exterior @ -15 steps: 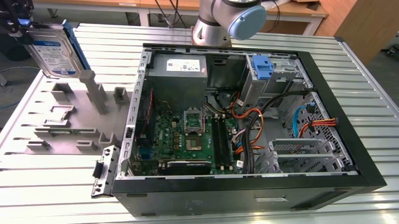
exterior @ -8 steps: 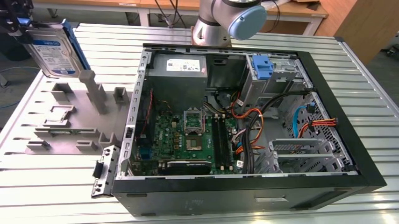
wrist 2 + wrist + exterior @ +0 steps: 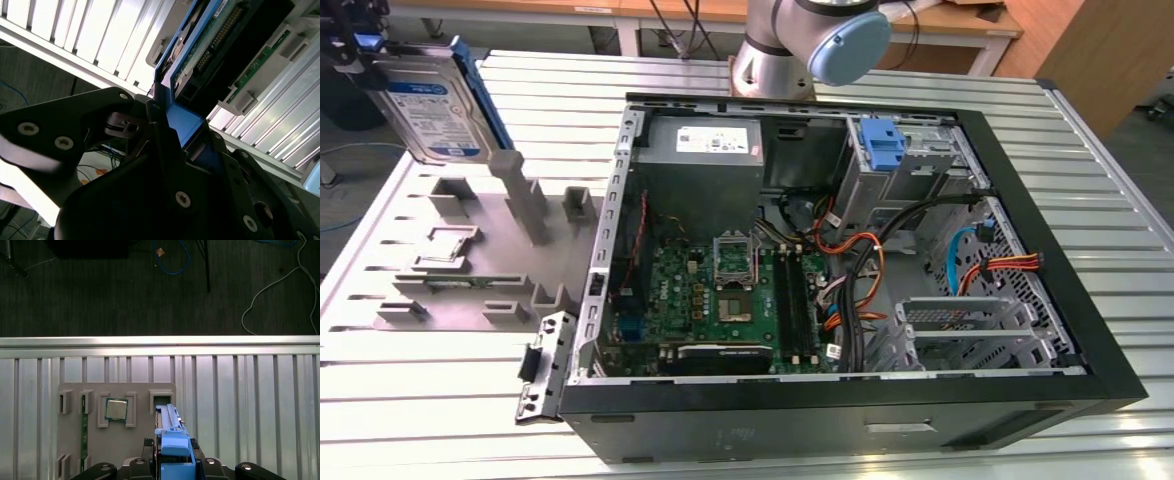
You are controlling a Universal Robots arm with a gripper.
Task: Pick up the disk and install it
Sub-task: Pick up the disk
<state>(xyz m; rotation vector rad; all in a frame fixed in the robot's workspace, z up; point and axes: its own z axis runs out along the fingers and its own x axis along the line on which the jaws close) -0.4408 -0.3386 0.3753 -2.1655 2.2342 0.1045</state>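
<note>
Far on the exterior view's left, the gripper (image 3: 360,50) was clamped on the disk (image 3: 434,100) by its blue bracket, with the disk upright and lifted clear above the grey holder plate (image 3: 487,262). The first wrist view showed a processor chip (image 3: 116,410) and a memory stick (image 3: 84,425) seated on that plate, below the bracket. Step judged: pick-up done, install not started. To the right, the open computer case (image 3: 1107,330) lay well apart from the disk, with the power supply (image 3: 704,148), motherboard (image 3: 720,290), then the blue latch piece (image 3: 882,145) and a metal cage (image 3: 961,330). The install would likely call for carrying the disk across and lining it up square with a bay; which bay, can't tell.
</note>
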